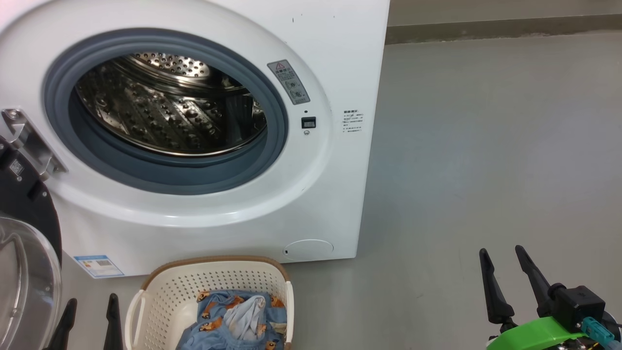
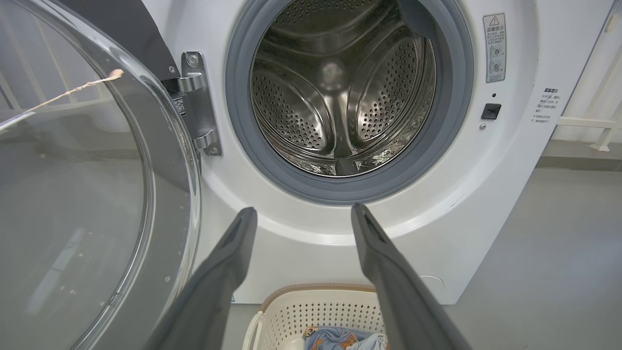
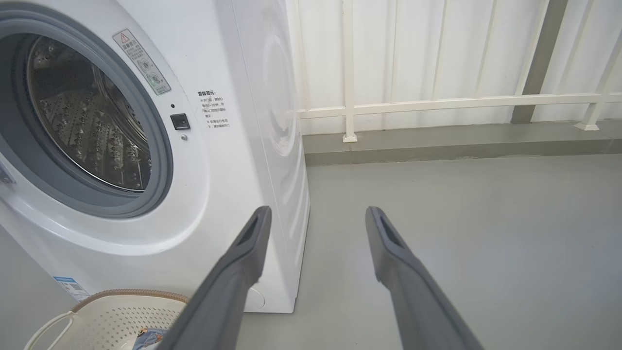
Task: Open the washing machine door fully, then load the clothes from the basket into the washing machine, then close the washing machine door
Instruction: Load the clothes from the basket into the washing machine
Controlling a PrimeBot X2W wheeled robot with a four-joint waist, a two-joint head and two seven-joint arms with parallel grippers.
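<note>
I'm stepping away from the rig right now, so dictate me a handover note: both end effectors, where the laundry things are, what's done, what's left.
Left end effector: open, empty, beside the basket, pointing at the drum.
Right end effector: open, empty, over the floor right of the washing machine.
Washing machine door: swung open on the left; no clothes in the drum.
Clothes: in the basket, on the floor before the machine.
Done: door opened. Left: load clothes, close door.

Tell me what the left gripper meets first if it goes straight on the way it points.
Probably the washing machine: its white front just below the grey rubber ring. The left gripper aims there, jaws open, above the basket. Depth is unclear.
</note>
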